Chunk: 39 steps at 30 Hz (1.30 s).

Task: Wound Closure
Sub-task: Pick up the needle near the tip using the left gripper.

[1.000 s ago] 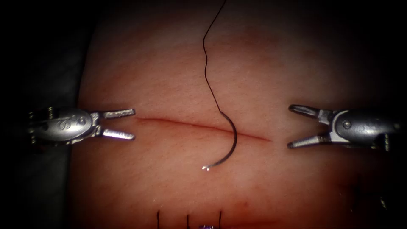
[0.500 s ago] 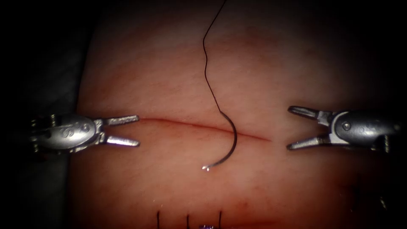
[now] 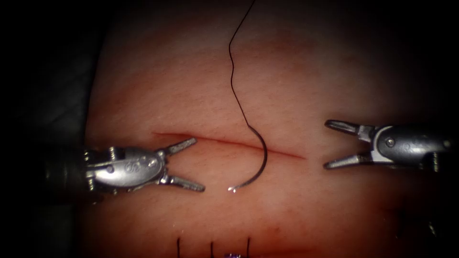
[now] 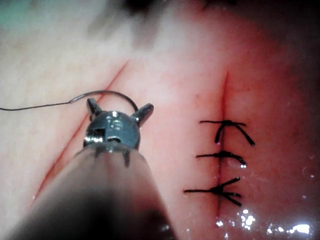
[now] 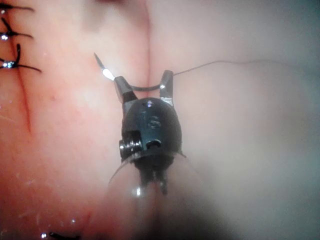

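Both tools are empty-handed here, and the needle (image 3: 260, 160) lies loose on top of the tissue (image 3: 191, 86), not driven in anywhere, its curve straddling the right half of the cut (image 3: 215, 140) and its bright tip resting just below the cut line. The thread (image 3: 233, 71) trails off the needle's upper end and snakes away toward the top of the endoscope view. The left arm's tool (image 3: 193, 163) has slid in and down from the left edge over the last second; it now sits over the left part of the cut with its jaws spread wide, upper jaw lying across the cut line, lower jaw reaching toward the needle tip, near it but clear of it. The right arm's tool (image 3: 326, 144) has not budged, parked just past the right end of the cut, jaws parted, gripping nothing. From the left wrist, the open tool (image 4: 120, 111) frames the needle (image 4: 107, 93) arcing just beyond it, and three finished stitches (image 4: 222, 157) cross a second cut nearby. From the right wrist, the open tool (image 5: 145, 86) faces the needle (image 5: 142, 88) lying across in front of it, tip glinting
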Available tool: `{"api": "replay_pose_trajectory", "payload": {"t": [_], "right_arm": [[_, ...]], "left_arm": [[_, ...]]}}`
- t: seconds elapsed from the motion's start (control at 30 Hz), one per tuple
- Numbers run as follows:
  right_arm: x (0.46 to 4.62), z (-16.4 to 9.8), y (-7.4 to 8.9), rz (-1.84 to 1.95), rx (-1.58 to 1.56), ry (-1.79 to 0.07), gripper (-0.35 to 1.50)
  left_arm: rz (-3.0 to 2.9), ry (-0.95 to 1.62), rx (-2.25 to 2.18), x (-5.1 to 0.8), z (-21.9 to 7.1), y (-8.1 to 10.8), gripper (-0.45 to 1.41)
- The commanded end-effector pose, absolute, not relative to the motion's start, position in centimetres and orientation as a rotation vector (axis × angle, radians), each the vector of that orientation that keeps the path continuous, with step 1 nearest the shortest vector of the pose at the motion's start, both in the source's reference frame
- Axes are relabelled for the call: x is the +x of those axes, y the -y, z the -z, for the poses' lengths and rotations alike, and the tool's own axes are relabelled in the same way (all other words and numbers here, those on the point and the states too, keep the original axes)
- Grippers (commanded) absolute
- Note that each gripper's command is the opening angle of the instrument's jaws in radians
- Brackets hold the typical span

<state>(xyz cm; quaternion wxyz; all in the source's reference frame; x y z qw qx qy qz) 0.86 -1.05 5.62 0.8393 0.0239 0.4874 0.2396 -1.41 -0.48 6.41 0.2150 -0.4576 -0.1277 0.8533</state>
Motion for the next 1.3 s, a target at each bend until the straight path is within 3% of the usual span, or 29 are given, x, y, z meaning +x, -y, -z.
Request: {"api": "replay_pose_trajectory", "payload": {"t": [0.03,0.53,1.3], "right_arm": [[0.91,-5.67,1.07,-0.509,0.049,-1.028,0.74],[0.87,-5.65,1.09,-0.511,0.046,-1.015,0.74],[0.87,-5.63,1.11,-0.509,0.048,-1.009,0.74]], "left_arm": [[-2.375,0.368,-1.266,-1.5,-6.47,0.5,0.58],[-2.48,0.446,-1.028,-1.94,-6.58,0.69,0.32],[-2.532,0.495,-0.866,-2.14,-7.15,0.81,0.41]]}}
